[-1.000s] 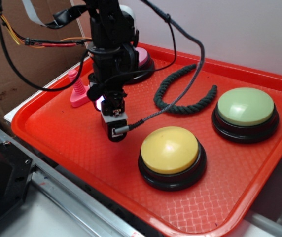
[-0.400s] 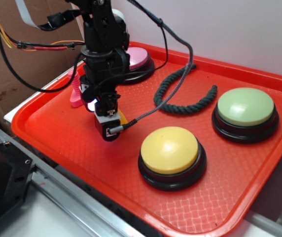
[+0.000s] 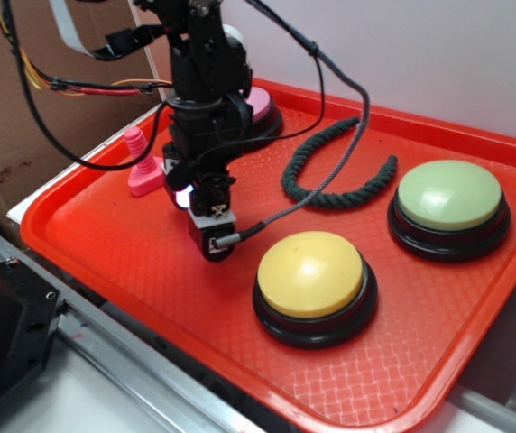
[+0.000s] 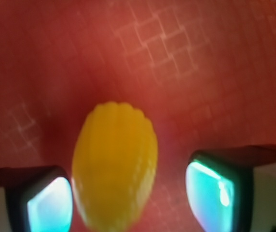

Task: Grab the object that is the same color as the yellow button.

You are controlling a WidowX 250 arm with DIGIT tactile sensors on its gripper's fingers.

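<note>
Red textured tray (image 3: 114,244) against a white wall, cardboard at the left edge.

From the left: pink bolt-shaped peg (image 3: 140,165) stands upright near the tray's left rim; just beside it the gripper (image 3: 211,242) hangs low over the tray, jaws parted. In the wrist view the yellow ridged cone (image 4: 115,164) lies between the two fingers (image 4: 46,203), against the left pad, with a gap to the right one (not clamped). A pink dome button (image 3: 260,106) sits behind the arm. Next, a dark green rope (image 3: 330,171) curves mid-tray. The yellow button (image 3: 312,275) stands near the front; a pale green button (image 3: 449,198) sits far right.
</note>
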